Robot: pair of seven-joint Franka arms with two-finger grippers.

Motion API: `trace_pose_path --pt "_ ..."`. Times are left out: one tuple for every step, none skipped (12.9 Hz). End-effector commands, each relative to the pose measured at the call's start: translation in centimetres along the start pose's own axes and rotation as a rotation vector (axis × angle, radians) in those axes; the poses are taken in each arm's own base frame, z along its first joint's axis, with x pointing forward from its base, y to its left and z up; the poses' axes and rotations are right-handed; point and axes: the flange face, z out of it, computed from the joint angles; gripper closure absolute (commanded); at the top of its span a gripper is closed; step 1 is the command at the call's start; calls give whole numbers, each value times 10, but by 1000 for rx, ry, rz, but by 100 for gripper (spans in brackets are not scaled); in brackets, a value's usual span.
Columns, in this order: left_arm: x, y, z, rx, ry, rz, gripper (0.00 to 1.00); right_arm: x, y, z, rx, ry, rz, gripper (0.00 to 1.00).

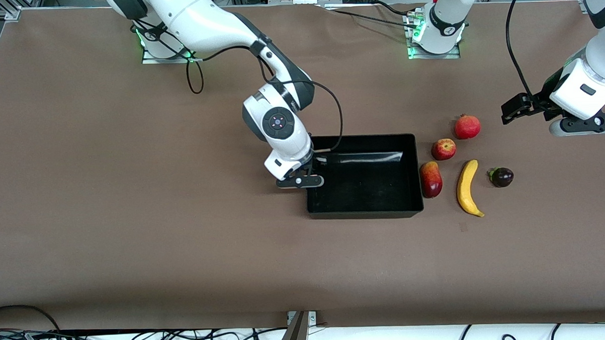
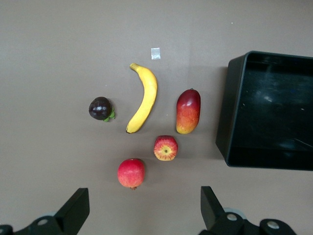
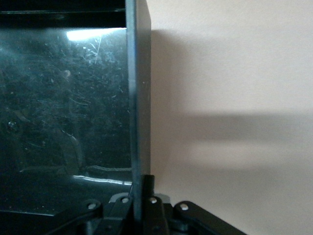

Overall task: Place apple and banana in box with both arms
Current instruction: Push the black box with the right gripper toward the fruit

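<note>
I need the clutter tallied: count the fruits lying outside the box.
5, all on the table toward the left arm's end of the box: mango beside its wall, apple, pomegranate farthest from the front camera, banana, dark mangosteen outermost.

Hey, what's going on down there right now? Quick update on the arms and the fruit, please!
Right gripper shut on the box wall. Left gripper open, over the table above the fruit. Apple and banana on the table beside the box, untouched. Nothing blocking them.

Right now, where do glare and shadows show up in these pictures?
Front view: a pale streak of glare on the box floor. Right wrist view: a bright patch inside the box, a soft shadow band on the table. Left wrist view: even light, faint shadows under the banana.
</note>
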Motion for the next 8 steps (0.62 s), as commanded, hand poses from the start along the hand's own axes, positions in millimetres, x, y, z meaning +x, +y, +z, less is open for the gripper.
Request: trace_pose_path --pt "0 2 -2 -13 4 -4 0 -2 -19 12 58 47 33 100" --pt "2 10 5 -9 -9 17 0 -6 -23 16 55 48 27 100" --pt "6 16 28 -4 -79 25 0 -12 -27 22 54 54 18 100" --pt "-1 26 39 -6 -158 36 0 -20 -35 29 63 67 0 100" --pt "-3 37 49 0 -185 54 0 -22 -35 36 67 74 -3 100" --pt "0 37 65 16 -212 66 0 -25 -38 39 76 85 -9 100" --pt "5 38 96 19 -244 72 0 -27 -40 43 75 90 -15 100" --pt "5 39 127 18 -238 72 0 -23 -36 41 64 98 -22 99"
